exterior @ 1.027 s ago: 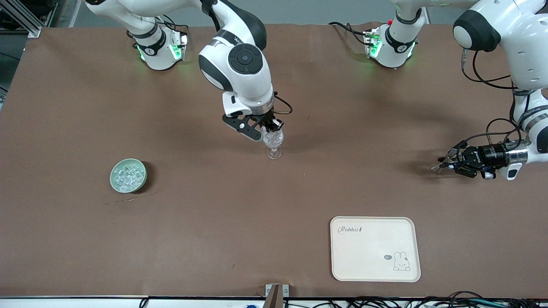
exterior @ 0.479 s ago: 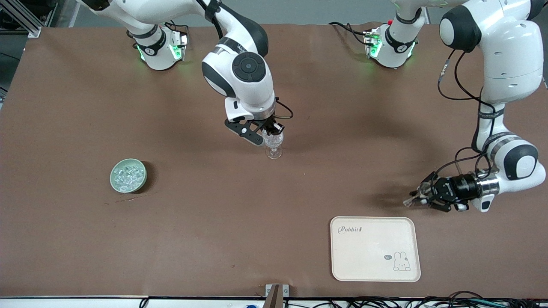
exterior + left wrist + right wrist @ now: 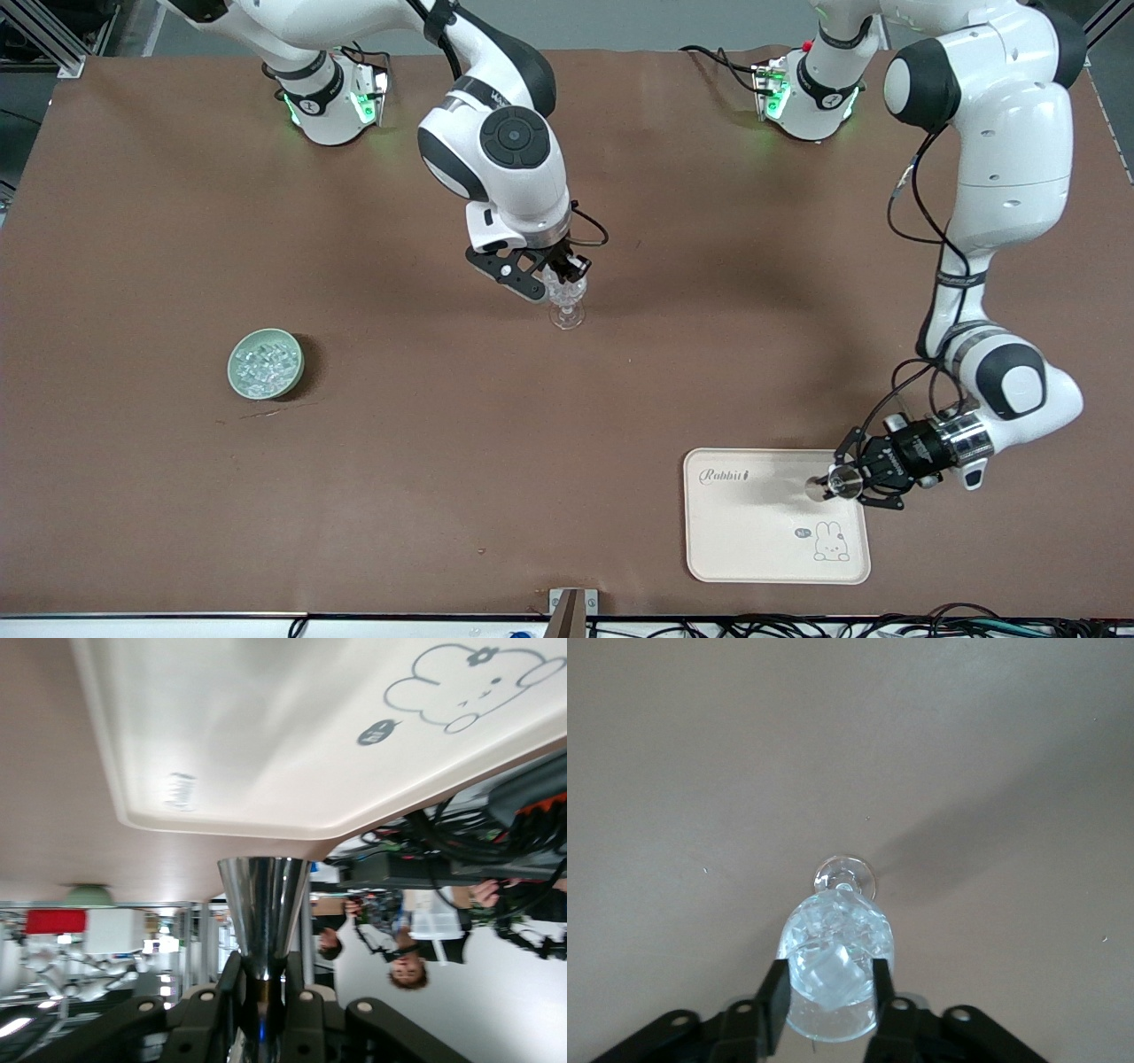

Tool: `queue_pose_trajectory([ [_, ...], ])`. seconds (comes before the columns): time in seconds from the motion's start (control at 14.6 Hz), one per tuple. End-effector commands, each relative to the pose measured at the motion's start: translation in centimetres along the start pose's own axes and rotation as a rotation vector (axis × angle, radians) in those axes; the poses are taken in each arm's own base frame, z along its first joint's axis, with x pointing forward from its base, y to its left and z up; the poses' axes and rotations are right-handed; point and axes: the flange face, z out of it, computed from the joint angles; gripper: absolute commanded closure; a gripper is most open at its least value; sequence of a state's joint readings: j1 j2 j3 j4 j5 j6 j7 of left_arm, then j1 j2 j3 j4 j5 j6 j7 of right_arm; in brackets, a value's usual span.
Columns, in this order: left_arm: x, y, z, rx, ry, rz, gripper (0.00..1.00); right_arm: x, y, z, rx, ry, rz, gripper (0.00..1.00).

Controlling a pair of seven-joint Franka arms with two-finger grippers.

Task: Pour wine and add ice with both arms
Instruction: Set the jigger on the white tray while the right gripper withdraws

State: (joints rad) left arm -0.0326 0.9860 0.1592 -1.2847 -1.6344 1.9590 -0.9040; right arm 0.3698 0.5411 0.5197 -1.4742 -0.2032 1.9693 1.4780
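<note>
A clear stemmed glass [image 3: 567, 306] stands mid-table with ice [image 3: 833, 970] heaped in its bowl. My right gripper [image 3: 560, 273] hangs right over the glass's mouth, open. Its fingers [image 3: 776, 997] stand either side of the top cube without touching it. More ice [image 3: 262, 367] fills a pale green bowl [image 3: 237, 383] toward the right arm's end. My left gripper [image 3: 852, 484] is shut on the narrow waist of a shiny metal cone-shaped cup [image 3: 262, 904], held upright over the edge of a cream tray [image 3: 753, 540]. Wine is out of view.
The cream tray [image 3: 292, 726] with a rabbit drawing lies near the table's front edge, toward the left arm's end. Both arm bases stand along the table edge farthest from the front camera. A small bracket [image 3: 571, 602] sits at the front edge.
The left arm swung its gripper and the metal cup toward the front camera, to over the tray. The right gripper sank slightly over the glass and opened, letting go of an ice cube.
</note>
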Motion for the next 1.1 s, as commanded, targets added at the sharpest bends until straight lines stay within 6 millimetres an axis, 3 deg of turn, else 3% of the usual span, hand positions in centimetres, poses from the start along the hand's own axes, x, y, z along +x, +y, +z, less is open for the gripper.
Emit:
queue_pose_trajectory([
  [0.0, 0.6, 1.2, 2.3, -0.089, -0.026, -0.039, 0.99, -0.2, -0.6, -0.3, 0.012, 0.013, 0.007, 0.45],
  [0.27, 2.7, -0.5, 6.7, -0.159, -0.012, -0.109, 0.99, 0.7, -0.5, -1.7, 0.022, 0.013, 0.019, 0.35],
  [0.34, 2.6, -0.7, 7.1, -0.180, -0.003, -0.115, 0.99, 0.8, -0.2, -2.4, 0.007, 0.018, 0.023, 0.26],
  [0.48, 2.7, -1.5, 8.4, -0.196, 0.003, -0.116, 0.98, 1.6, 0.5, -5.5, -0.011, 0.038, 0.034, 0.04],
  [0.55, 2.7, -1.6, 8.7, -0.194, 0.002, -0.104, 0.79, 2.1, 1.1, -7.1, -0.006, 0.063, 0.038, 0.00],
  [0.62, 2.7, -1.5, 8.5, -0.197, 0.004, -0.092, 0.38, 3.1, 1.9, -9.5, 0.016, 0.109, 0.012, 0.00],
  [0.68, 2.6, -1.2, 7.8, -0.202, 0.006, -0.073, 0.04, 4.2, 3.1, -12.2, 0.035, 0.147, -0.021, 0.00],
  [0.82, 2.3, -0.9, 6.9, -0.207, 0.011, -0.044, 0.00, 8.1, 6.8, -16.5, -0.010, 0.193, -0.076, 0.00],
  [0.96, -0.1, -0.6, 6.0, -0.192, 0.001, -0.012, 0.00, 12.5, 11.1, -20.7, -0.042, 0.235, -0.129, 0.00],
  [1.03, -0.4, -1.2, 5.7, -0.163, 0.005, -0.010, 0.00, 14.3, 13.0, -22.1, -0.058, 0.245, -0.151, 0.00],
])
